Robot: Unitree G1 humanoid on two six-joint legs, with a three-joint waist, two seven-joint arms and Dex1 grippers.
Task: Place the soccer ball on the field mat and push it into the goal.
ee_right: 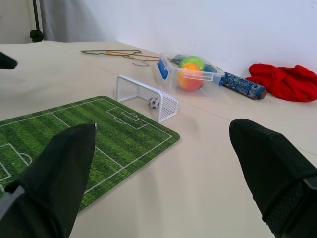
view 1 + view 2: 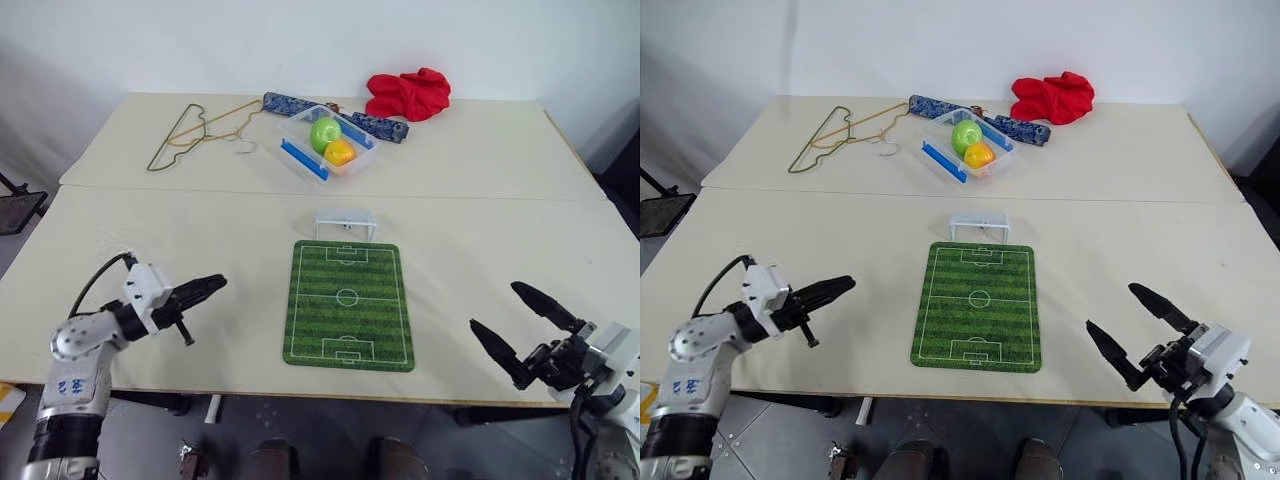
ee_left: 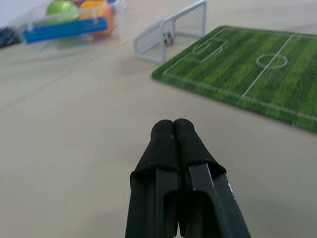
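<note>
1. Ball: the soccer ball point(image 1: 154, 102) sits inside the goal point(image 1: 146, 96), on the table behind the goal mouth, as both wrist views show.
2. The goal stands on the table point(image 2: 480, 230) just beyond the far short edge of the field mat point(image 2: 349, 304), its open side facing the mat.
3. The field mat lies flat near the front edge of the table, between the 2 arms.
4. The left gripper point(image 2: 205, 288) hovers over the table well to the left of the mat, with its fingers point(image 3: 171, 144) pressed together and holding nothing.
5. The right gripper point(image 2: 512, 325) is at the front right of the table, to the right of the mat, with its fingers point(image 1: 59, 173) spread wide apart and holding nothing.
6. Farther back, a clear box point(image 2: 325, 143) with blue clips holds a green fruit point(image 2: 325, 132) and an orange fruit point(image 2: 340, 152).
7. Near the box lie wire hangers point(image 2: 195, 130), a blue patterned roll point(image 2: 380, 126) and a red cloth point(image 2: 408, 94).
</note>
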